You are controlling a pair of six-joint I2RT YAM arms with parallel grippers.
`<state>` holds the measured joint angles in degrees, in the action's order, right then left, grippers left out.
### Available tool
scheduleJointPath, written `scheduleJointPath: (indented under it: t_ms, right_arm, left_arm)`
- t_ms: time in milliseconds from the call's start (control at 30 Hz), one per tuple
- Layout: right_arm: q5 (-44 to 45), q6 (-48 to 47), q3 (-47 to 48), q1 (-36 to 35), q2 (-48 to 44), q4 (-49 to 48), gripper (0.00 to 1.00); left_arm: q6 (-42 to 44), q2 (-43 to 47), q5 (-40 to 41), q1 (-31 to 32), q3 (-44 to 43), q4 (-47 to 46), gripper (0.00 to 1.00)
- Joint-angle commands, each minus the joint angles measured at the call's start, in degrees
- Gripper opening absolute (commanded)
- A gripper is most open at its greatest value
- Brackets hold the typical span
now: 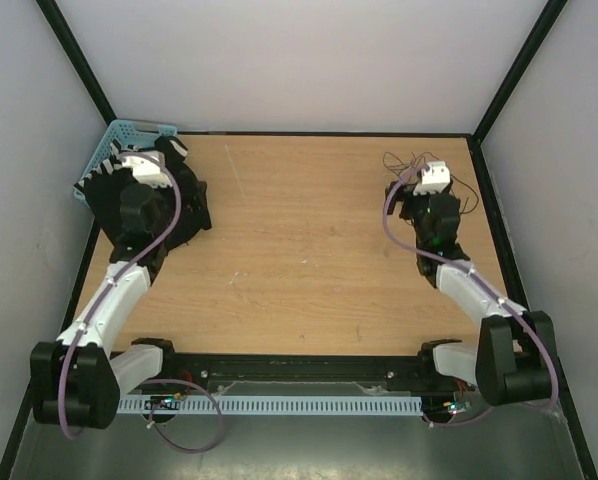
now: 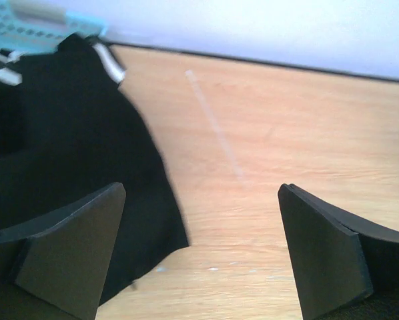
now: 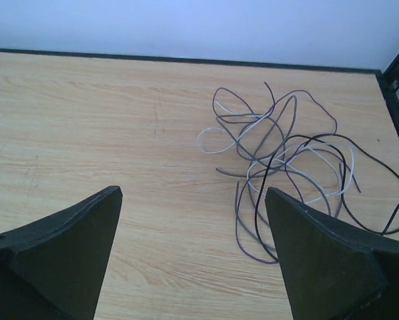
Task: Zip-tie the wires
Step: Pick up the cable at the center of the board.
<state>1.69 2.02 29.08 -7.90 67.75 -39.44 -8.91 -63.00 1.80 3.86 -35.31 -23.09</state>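
Right fingers (image 3: 326, 260) spread wide and empty, poised just short of the wires (image 3: 286, 160), a loose tangle near the far right corner of the tabletop (image 3: 86, 120). Left fingers (image 2: 326, 247), equally wide, hold nothing above a black cloth (image 2: 66, 133) near the far left corner. A white zip tie can be made out just right of the cloth. Smart play: descend where strands cross thickest and gather them into one bundle.
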Motion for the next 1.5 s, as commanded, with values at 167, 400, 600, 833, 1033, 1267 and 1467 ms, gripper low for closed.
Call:
scheduleJointPath:
  t_ms: [167,400,600,833,1033,1267,1467]
  right_arm:
    - [3.1,6.4,21.1,3.7,16.4,30.1,0.94]
    - [3.7,6.2,34.0,5.5,28.4,34.5,0.83]
    - [-0.3,3.2,42.3,5.6,36.0,37.0,0.76]
    - [-2.7,-0.2,49.7,5.5,42.5,39.1,0.77]
    - [-2.1,-2.4,57.0,5.5,47.9,40.6,0.71]
    - [-2.5,-2.7,62.0,5.5,53.1,43.4,0.62]
    - [-1.8,-2.9,63.9,5.5,55.1,43.5,0.6]
  left_arm:
    - [-11.7,2.2,-22.1,1.0,-17.4,27.1,0.99]
    - [-12.4,4.1,-22.5,1.4,-17.1,28.2,0.99]
    - [-12.3,3.4,-22.5,1.4,-17.0,28.2,0.99]
    - [-12.5,2.9,-22.3,1.4,-16.8,28.2,0.99]
    - [-12.5,1.7,-22.2,1.4,-17.0,28.1,0.99]
    - [-12.2,0.3,-21.8,1.4,-17.1,28.1,0.99]
    - [-11.9,-0.6,-21.9,1.5,-17.1,28.1,0.99]
